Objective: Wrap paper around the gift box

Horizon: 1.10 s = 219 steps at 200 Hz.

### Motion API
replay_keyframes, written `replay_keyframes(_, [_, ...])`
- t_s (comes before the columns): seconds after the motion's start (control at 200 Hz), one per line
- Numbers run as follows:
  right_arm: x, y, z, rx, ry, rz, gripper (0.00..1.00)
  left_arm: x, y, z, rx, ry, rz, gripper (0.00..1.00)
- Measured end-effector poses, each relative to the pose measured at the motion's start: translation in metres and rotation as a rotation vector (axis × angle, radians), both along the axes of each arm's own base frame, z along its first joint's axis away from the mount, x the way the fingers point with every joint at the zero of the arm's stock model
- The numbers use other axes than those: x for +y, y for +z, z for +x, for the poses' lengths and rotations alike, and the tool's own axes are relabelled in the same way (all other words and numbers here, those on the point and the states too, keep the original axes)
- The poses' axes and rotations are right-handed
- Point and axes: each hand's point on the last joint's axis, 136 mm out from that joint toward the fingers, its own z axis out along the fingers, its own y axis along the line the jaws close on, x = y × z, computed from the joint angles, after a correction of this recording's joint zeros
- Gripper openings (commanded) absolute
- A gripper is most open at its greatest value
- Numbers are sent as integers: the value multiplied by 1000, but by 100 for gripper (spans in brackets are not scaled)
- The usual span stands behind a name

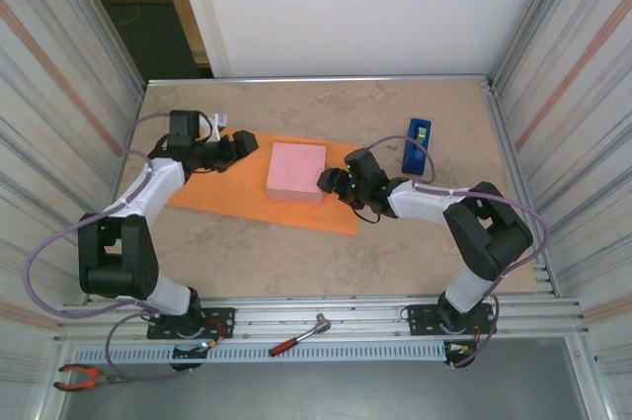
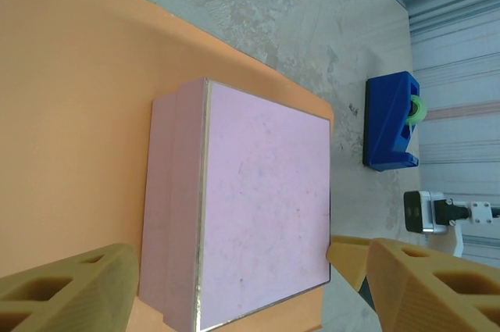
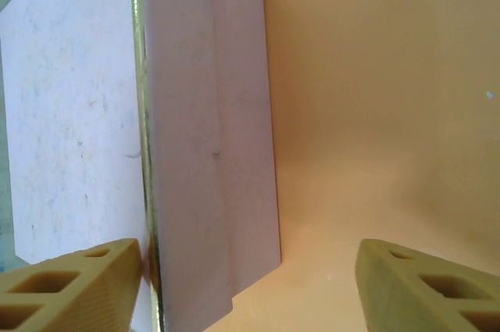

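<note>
Two grippers, fingers spread: left gripper [image 1: 244,146] over the left end of the paper [image 1: 227,199], right gripper [image 1: 327,181] just beside the gift box [image 1: 296,171] lying on it. Blue tape dispenser [image 1: 417,146], far right.

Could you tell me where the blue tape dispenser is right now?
In the top external view, the tape dispenser stands on the bare table at the far right, just past the paper and right of the gift box.

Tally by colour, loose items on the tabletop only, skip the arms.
Pink: 1, gift box
Orange: 1, paper
Blue: 1, tape dispenser
Total: 3
</note>
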Motion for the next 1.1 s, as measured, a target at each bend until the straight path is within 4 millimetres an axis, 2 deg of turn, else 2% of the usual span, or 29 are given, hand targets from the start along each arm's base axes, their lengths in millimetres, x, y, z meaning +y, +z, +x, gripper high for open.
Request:
replay_keyframes(0.256, [3, 0, -5, 9, 45, 9, 81, 1, -6, -8, 29, -7, 10, 78])
replay_keyframes(0.396, [1, 15, -5, -14, 47, 25, 77, 1, -6, -8, 28, -10, 12, 79])
replay_keyframes(0.506, [-8, 29, -4, -48, 20, 36, 61, 0, -5, -9, 23, -13, 13, 79])
replay_keyframes(0.536, [-12, 30, -5, -49, 6, 37, 54, 0, -4, -10, 21, -15, 11, 79])
replay_keyframes(0.611, [-22, 25, -5, -37, -24, 29, 32, -1, -3, -12, 20, -18, 7, 79])
replay_keyframes(0.686, [-30, 19, -3, -15, -56, 18, 20, -1, -2, -14, 18, -20, 4, 79])
replay_keyframes(0.812, [-34, 9, -2, 17, -78, 2, 15, -3, 1, -16, 8, -28, 1, 80])
replay_keyframes(1.097, [-23, -15, 4, 75, -69, -35, 11, -18, 5, -22, -2, -69, -2, 80])
